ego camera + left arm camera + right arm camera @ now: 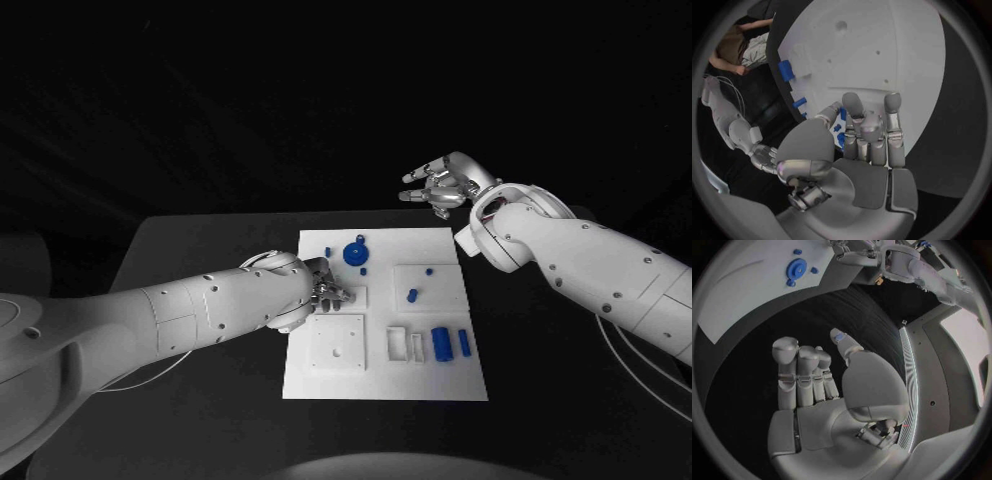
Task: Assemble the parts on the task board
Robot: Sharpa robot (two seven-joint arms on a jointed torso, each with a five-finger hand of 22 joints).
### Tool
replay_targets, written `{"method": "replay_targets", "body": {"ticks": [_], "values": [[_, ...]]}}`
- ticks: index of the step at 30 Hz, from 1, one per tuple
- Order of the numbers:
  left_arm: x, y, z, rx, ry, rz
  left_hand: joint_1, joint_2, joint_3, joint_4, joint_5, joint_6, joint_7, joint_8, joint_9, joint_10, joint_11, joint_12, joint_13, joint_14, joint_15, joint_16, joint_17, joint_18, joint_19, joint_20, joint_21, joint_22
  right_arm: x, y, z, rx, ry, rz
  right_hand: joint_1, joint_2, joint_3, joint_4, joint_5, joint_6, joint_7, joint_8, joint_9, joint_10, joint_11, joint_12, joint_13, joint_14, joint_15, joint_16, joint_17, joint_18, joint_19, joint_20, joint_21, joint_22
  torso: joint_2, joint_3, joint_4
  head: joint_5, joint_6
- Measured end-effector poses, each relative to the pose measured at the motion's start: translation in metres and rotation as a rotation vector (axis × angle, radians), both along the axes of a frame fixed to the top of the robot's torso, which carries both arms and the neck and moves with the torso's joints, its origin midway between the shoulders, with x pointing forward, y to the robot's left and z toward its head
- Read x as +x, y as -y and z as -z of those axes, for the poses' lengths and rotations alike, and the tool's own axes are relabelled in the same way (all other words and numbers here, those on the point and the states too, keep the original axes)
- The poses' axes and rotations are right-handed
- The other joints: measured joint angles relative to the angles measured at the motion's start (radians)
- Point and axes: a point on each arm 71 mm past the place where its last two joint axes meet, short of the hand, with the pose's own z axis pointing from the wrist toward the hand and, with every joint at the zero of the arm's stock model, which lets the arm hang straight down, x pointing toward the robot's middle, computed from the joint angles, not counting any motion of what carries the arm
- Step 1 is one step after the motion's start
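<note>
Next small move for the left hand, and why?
Probably close the left hand on a part at the task board's left middle: its fingers are down on the plate there, apparently holding nothing. The right hand hangs open off the board's far corner.

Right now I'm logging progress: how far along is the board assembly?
Early. The round blue disc sits on the white task board, maybe placed. The left hand rests over the board, its hold unclear; the right hand hovers empty off it. Blue blocks and a small blue piece remain loose.
</note>
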Motion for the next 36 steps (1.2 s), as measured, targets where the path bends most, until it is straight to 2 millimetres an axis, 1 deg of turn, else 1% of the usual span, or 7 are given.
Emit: {"method": "replay_targets", "body": {"ticks": [10,17,19,21,24,33,36], "values": [[-0.001,-0.007,0.003,0.005,-0.009,-0.007,0.015,-0.052,0.009,0.076,-0.053,0.005,-0.006,-0.002,0.000,0.000,0.000,0.000,-0.003,0.000,0.000,0.000,-0.004,0.000,0.000,0.000,-0.006,0.000,-0.001,0.001,0.002,-0.001,-0.004,0.002,0.000,0.000,0.000,0.000,0.000,0.000,0.000,0.000,0.000,0.000,0.000,0.000,-0.001,0.000,0.000,0.000,-0.001,0.000,0.000,0.000,0.000,0.000,0.000,-0.0008,0.0009,-0.003,-0.001],[-0.002,-0.024,0.003,0.010,-0.019,-0.028,-0.003,-0.147,-0.044,0.198,-0.129,0.011,0.000,-0.002,-0.003,0.000,0.000,-0.006,-0.008,-0.004,-0.004,-0.008,-0.012,0.000,0.000,0.000,-0.006,0.000,-0.001,0.005,0.003,-0.005,-0.006,0.007,-0.004,-0.004,0.000,0.000,0.000,0.000,0.000,0.000,0.000,0.000,0.000,0.000,-0.002,0.000,0.000,-0.004,-0.002,0.000,0.000,0.000,-0.006,0.000,0.000,-0.0013,0.0020,-0.007,0.000],[-0.003,-0.026,0.002,0.007,-0.021,-0.029,0.026,-0.131,-0.207,0.250,-0.129,0.011,0.000,-0.002,-0.007,0.000,0.000,-0.006,-0.011,-0.009,-0.001,-0.009,-0.015,0.000,0.000,0.000,-0.006,0.001,-0.001,0.005,0.004,-0.005,-0.007,0.008,-0.004,-0.004,0.000,0.000,0.000,0.000,0.000,0.000,0.000,0.000,0.000,0.000,-0.002,0.000,0.000,-0.004,-0.002,0.000,0.000,0.000,-0.006,0.000,0.000,-0.0013,0.0024,-0.007,0.002],[-0.003,-0.025,0.000,-0.002,-0.024,-0.028,0.021,-0.147,-0.310,0.286,-0.129,0.011,0.000,-0.010,-0.011,0.000,0.000,-0.015,-0.014,-0.013,-0.005,-0.015,-0.020,0.000,0.000,0.000,-0.011,0.001,-0.001,0.006,0.005,-0.006,-0.008,0.009,-0.004,-0.004,-0.003,-0.003,0.000,0.000,0.000,0.000,0.000,0.000,0.000,-0.005,-0.003,0.000,0.000,-0.004,-0.004,0.003,0.000,0.000,-0.006,0.000,0.000,-0.0013,0.0024,-0.007,0.002],[-0.004,-0.023,-0.004,-0.018,-0.026,-0.024,0.010,-0.155,-0.393,0.293,-0.129,0.011,0.000,-0.011,-0.017,0.000,0.000,-0.015,-0.018,-0.013,-0.005,-0.017,-0.023,0.000,0.000,0.000,-0.012,0.001,-0.002,0.007,0.005,-0.006,-0.009,0.010,-0.004,-0.004,-0.003,-0.003,0.000,0.000,0.000,0.000,0.000,-0.004,0.004,-0.005,-0.004,0.000,0.000,-0.009,-0.005,0.010,0.000,0.000,-0.013,0.000,0.000,-0.0019,0.0021,-0.007,0.005],[-0.003,-0.023,-0.012,-0.050,-0.036,-0.029,0.009,-0.151,-0.413,0.294,-0.129,0.007,0.005,-0.012,-0.030,0.000,0.000,-0.020,-0.025,-0.020,-0.005,-0.027,-0.033,0.000,0.000,0.000,-0.016,0.001,-0.002,0.008,0.007,-0.008,-0.011,0.012,-0.004,-0.004,-0.003,-0.003,-0.001,0.000,0.000,0.000,0.000,-0.004,0.004,-0.005,-0.004,0.000,0.000,-0.009,-0.005,0.015,0.000,0.000,-0.014,0.000,0.000,-0.0013,0.0018,-0.005,0.008],[-0.001,-0.025,-0.016,-0.064,-0.037,-0.036,0.035,-0.125,-0.393,0.289,-0.129,0.002,0.010,-0.016,-0.036,0.000,0.000,-0.028,-0.028,-0.024,-0.001,-0.036,-0.044,0.000,0.000,0.000,-0.020,0.001,-0.002,0.009,0.007,-0.008,-0.012,0.013,-0.004,-0.004,-0.003,-0.003,-0.001,0.000,0.000,0.000,0.000,-0.004,0.004,-0.005,-0.004,0.000,0.000,-0.009,-0.005,0.015,0.000,0.000,-0.014,0.000,0.000,-0.0010,0.0017,-0.004,0.009]]}}
